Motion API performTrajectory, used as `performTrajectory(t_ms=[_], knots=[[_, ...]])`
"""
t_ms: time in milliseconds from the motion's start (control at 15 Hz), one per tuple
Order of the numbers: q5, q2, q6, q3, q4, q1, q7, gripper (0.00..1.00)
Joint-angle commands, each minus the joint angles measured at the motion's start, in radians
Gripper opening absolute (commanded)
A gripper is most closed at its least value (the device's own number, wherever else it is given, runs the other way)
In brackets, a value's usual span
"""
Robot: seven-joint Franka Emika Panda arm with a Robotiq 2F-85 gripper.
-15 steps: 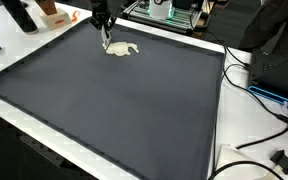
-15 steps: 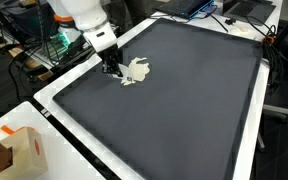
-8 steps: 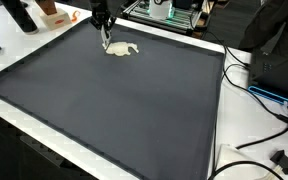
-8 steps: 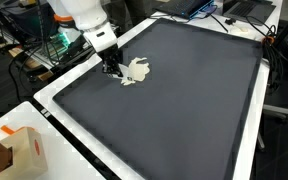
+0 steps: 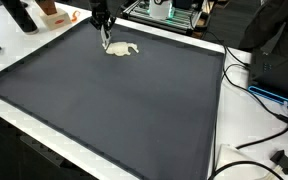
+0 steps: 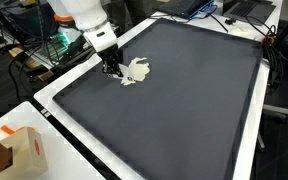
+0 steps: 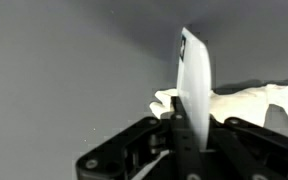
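A small crumpled white cloth [image 5: 124, 49] [image 6: 138, 71] lies near one edge of a large dark mat [image 5: 114, 105] [image 6: 184, 110]. My gripper [image 5: 105, 41] [image 6: 112, 68] stands upright at the cloth's end, its tips down at the mat. In the wrist view a white blade [image 7: 195, 75] rises between the jaws, pinched by the gripper [image 7: 189, 125], which is shut on it. The cloth [image 7: 252, 100] spreads out to the right on the mat. The white arm [image 6: 79, 15] reaches in from the mat's border.
A white table rim [image 5: 44, 140] frames the mat. A cardboard box [image 6: 22, 150] stands off one corner. Cables [image 5: 259, 95] and a dark case [image 5: 279, 50] lie along one side. Electronics [image 5: 169, 10] sit behind the cloth.
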Motion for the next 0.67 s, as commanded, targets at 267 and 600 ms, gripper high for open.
performTrajectory(t_ms=[267,600], knots=[[-0.001,-0.006,0.000,0.002,0.000,0.001,0.000,0.04],[-0.001,-0.009,0.000,0.002,-0.001,0.001,0.000,0.04]])
